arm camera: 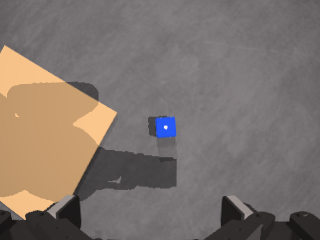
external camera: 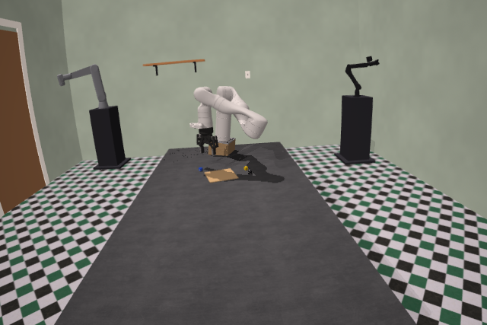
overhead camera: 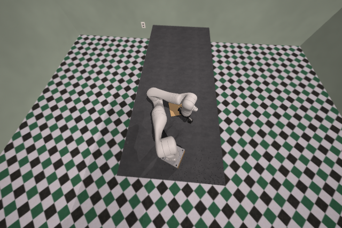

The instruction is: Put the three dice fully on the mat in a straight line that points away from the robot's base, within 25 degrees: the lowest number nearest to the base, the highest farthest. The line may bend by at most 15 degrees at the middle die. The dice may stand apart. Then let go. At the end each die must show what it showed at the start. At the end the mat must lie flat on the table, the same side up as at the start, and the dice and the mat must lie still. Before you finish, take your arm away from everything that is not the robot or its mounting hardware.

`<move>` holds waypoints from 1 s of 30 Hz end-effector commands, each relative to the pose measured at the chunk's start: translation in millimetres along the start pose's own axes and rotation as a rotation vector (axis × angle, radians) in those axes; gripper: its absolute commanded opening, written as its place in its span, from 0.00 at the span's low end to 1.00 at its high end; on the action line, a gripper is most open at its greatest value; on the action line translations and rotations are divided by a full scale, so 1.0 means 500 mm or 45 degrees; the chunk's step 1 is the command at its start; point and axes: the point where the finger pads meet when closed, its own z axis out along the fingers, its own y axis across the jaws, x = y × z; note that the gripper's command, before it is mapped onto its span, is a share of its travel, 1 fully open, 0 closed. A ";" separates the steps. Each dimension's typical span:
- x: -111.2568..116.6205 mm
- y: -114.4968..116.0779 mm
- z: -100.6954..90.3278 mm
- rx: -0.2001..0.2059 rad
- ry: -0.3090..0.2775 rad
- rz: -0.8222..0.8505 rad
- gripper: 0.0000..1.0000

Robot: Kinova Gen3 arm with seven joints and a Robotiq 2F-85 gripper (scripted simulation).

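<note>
Gripper [external camera: 207,144] hangs wide open and empty above the blue die [arm camera: 166,127], which shows one pip upward and sits on the dark table [external camera: 236,254] just off the tan mat's [arm camera: 40,140] corner. Yellow die [external camera: 246,167] and black die [external camera: 249,172] lie beside the mat's opposite edge. Folded at the elbow, the arm [overhead camera: 160,120] points its wrist straight down.

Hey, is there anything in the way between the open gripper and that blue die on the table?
Nothing visible. In the wrist view the blue die sits alone on the dark table, off the mat, with only shadow between it and the open gripper above.
</note>
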 end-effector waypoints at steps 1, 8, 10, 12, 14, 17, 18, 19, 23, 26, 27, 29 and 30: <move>-0.011 0.008 0.030 -0.026 -0.019 -0.008 1.00; -0.012 0.009 0.068 -0.026 -0.019 -0.008 1.00; -0.012 0.009 0.068 -0.026 -0.019 -0.008 1.00; -0.012 0.009 0.073 -0.026 -0.019 -0.008 1.00; -0.012 0.009 0.075 -0.026 -0.019 -0.008 1.00; -0.012 0.009 0.076 -0.026 -0.019 -0.008 1.00; -0.012 0.009 0.076 -0.026 -0.019 -0.008 1.00; -0.012 0.009 0.076 -0.026 -0.019 -0.008 1.00; -0.012 0.009 0.076 -0.026 -0.019 -0.008 1.00; -0.012 0.009 0.076 -0.026 -0.019 -0.008 1.00; -0.012 0.009 0.076 -0.026 -0.019 -0.008 1.00; -0.012 0.009 0.076 -0.026 -0.019 -0.008 1.00; -0.012 0.009 0.076 -0.026 -0.019 -0.008 1.00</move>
